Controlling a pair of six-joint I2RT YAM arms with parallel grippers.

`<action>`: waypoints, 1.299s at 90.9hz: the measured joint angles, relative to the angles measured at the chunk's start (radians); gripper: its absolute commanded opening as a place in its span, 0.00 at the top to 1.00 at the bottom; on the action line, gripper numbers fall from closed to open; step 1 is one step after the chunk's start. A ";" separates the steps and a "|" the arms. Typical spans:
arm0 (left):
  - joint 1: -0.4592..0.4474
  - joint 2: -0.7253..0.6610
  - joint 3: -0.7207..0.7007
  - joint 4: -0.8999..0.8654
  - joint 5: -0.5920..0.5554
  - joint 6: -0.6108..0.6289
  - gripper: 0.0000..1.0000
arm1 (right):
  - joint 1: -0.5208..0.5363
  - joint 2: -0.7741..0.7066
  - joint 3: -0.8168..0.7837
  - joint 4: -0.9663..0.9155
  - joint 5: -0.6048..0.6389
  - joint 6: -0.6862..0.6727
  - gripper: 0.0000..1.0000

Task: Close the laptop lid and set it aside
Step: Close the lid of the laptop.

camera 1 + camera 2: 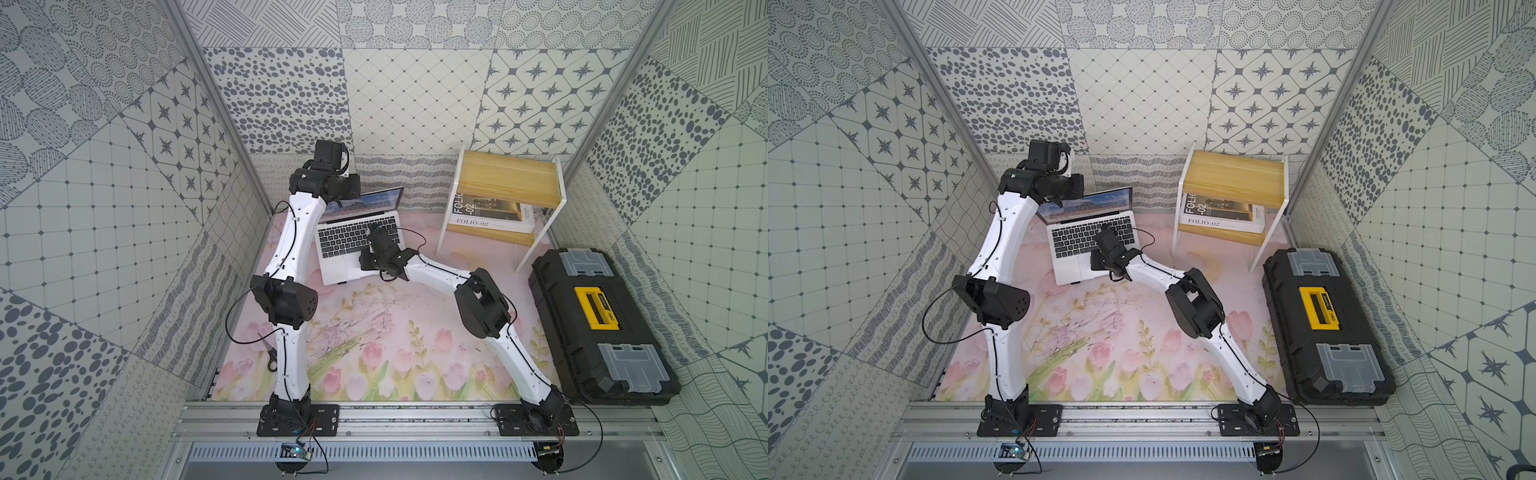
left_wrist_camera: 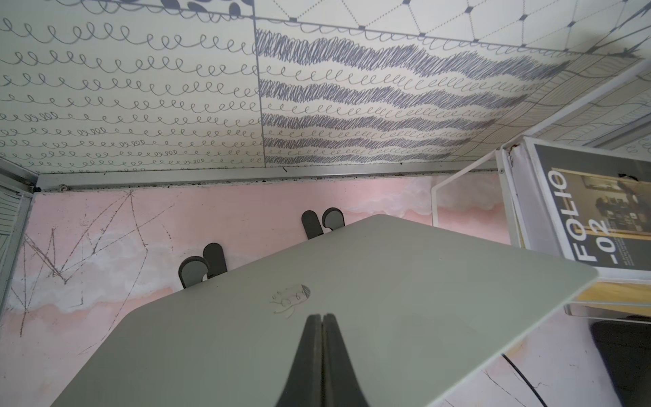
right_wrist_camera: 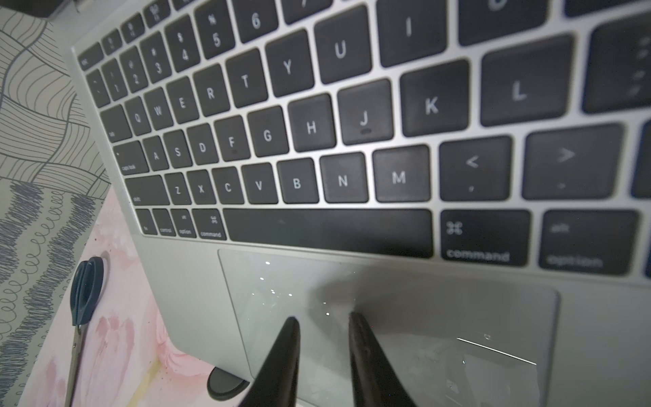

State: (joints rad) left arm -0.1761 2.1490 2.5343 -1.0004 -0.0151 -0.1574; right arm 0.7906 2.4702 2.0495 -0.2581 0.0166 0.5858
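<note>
Where the desk (image 1: 374, 332) runs nearest the arm bases, scissors (image 1: 272, 360) lie beside the left arm, partly hidden by it. A black toolbox (image 1: 598, 324) sits along the right edge.

Further back, left of centre, the laptop (image 1: 337, 241) sits open with its keyboard facing forward. The right fingers (image 3: 281, 352) are apart with nothing between them, tips low over the trackpad (image 3: 458, 310); I cannot tell if they touch it.

Behind that, the laptop lid (image 1: 365, 205) stands raised and leans forward, its landscape screen lit. The left fingers (image 2: 311, 352) are pressed together and empty, tips in the air above the lid. Black stand feet (image 2: 197, 271) show past the lid's edge.

At the rear right is a wooden shelf (image 1: 507, 174), with a FOLIO-02 book (image 1: 490, 218) on its lower board.
</note>
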 measured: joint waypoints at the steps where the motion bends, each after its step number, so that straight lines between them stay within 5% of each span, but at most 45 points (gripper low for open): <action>1: -0.001 -0.003 -0.008 0.001 0.000 0.000 1.00 | 0.000 0.000 0.000 0.000 -0.001 0.000 0.71; 34: -0.026 -0.144 -0.343 0.101 -0.016 -0.003 1.00 | 0.000 -0.036 -0.069 0.015 -0.018 -0.032 0.65; 50: -0.027 -0.203 -0.472 0.167 -0.019 -0.010 1.00 | 0.007 -0.138 -0.244 0.010 -0.004 -0.088 0.52; 86: -0.028 -0.233 -0.553 0.259 -0.026 -0.024 1.00 | 0.073 -0.775 -0.589 -0.030 -0.005 -0.247 0.45; 95: -0.028 -0.233 -0.557 0.273 -0.026 -0.025 1.00 | 0.056 -0.853 -0.551 -0.046 -0.016 -0.261 0.55; 112: -0.028 -0.240 -0.571 0.284 -0.025 -0.028 1.00 | -0.047 -0.797 -0.372 -0.135 -0.061 -0.219 0.99; 118: -0.028 -0.247 -0.582 0.291 -0.025 -0.031 1.00 | -0.076 -0.747 -0.297 -0.179 -0.060 -0.216 1.00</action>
State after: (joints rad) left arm -0.2043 1.9018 1.9526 -0.7097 -0.0402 -0.1883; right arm 0.7143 1.7229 1.7523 -0.4370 -0.0429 0.3702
